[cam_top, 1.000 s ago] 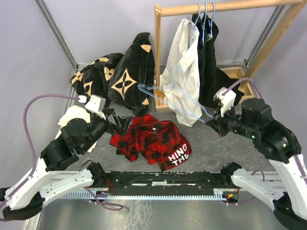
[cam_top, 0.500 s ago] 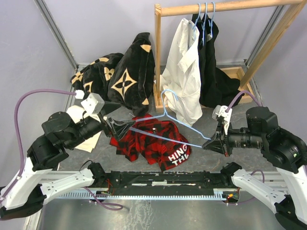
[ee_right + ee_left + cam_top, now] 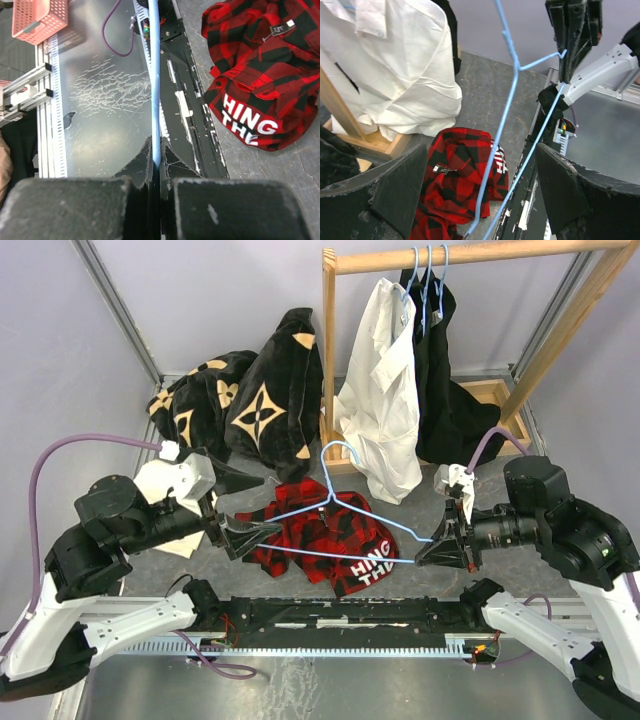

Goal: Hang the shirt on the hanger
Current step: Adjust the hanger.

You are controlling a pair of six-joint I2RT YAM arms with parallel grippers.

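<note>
Jaws of the right gripper [image 3: 422, 557] pinch one corner of the hanger [image 3: 154, 75], held well above the shirt [image 3: 345, 530] crumpled on the bench [image 3: 300, 170], while those of the left gripper [image 3: 250, 533] stand spread around its other corner and should close squarely on the wire.

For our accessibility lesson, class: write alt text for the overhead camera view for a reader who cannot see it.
Seen from above, a light-blue wire hanger hangs over a crumpled red-and-black plaid shirt on the table, its right corner pinched by the right fingers, its left end beneath the open left fingers.
</note>
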